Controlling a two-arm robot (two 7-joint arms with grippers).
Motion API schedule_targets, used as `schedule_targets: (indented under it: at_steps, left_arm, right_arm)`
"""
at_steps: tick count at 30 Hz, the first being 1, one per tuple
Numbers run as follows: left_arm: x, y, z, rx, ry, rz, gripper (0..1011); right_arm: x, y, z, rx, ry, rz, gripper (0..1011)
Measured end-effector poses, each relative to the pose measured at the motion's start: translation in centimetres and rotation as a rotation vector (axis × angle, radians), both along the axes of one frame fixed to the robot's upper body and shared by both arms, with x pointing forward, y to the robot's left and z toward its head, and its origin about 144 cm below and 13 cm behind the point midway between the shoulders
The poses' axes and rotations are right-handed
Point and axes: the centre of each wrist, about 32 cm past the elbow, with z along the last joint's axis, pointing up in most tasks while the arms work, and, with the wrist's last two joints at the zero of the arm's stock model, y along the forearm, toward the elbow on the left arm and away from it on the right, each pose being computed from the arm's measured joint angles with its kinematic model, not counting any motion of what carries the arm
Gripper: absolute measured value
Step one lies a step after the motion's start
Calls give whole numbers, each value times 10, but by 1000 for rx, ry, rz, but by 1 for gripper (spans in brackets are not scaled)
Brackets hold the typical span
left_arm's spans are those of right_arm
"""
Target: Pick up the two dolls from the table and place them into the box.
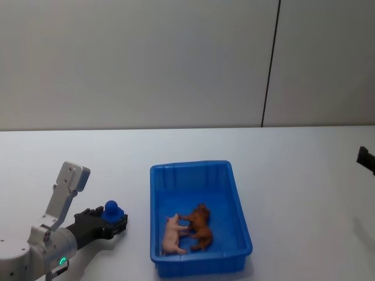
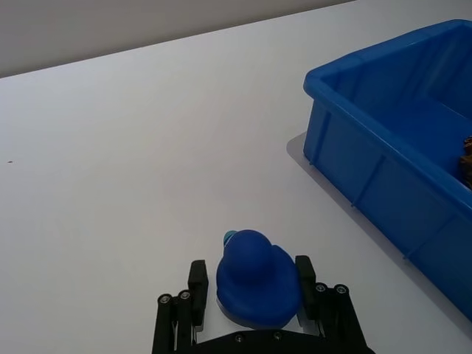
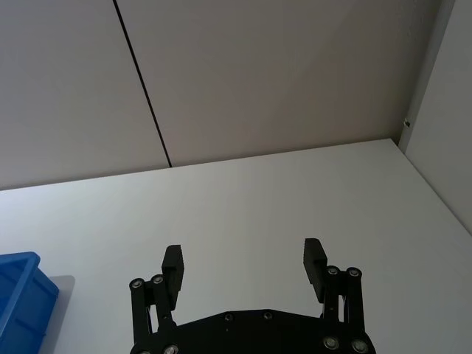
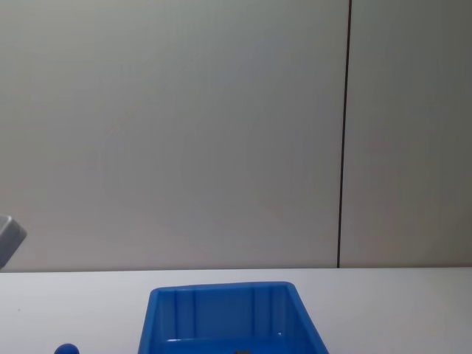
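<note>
White table [image 1: 304,175]: brown doll [image 1: 201,227] boxed; your left gripper [image 2: 251,295] brackets the blue doll [image 2: 256,276], box [image 1: 240,216] at three o'clock; right gripper [image 3: 245,267] wide.

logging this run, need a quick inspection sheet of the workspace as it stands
surface: white table, bare apart from the items below
job's things: blue doll on the table beside the blue box; brown doll lying in the box
clutter: a pale pink toy animal in the box, touching the brown doll
grippers: left tool open, its fingers on either side of the blue doll, which looks to rest on the table; right tool open, holding nothing, at the right side over the table
cables: nothing seen
surroundings: plain wall panels with a dark vertical seam
</note>
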Motion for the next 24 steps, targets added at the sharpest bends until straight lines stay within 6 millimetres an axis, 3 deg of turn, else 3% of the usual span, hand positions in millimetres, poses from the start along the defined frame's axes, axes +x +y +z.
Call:
schedule_targets:
  at_steps: [17,24]
  left_arm:
    - [-1,0,0,-1,-17,4,652]
    - [-4,-1,8,-13,-77,14,610]
  right_arm:
    - [0,0,0,0,0,0,1001]
    - [0,0,0,0,0,0,1001]
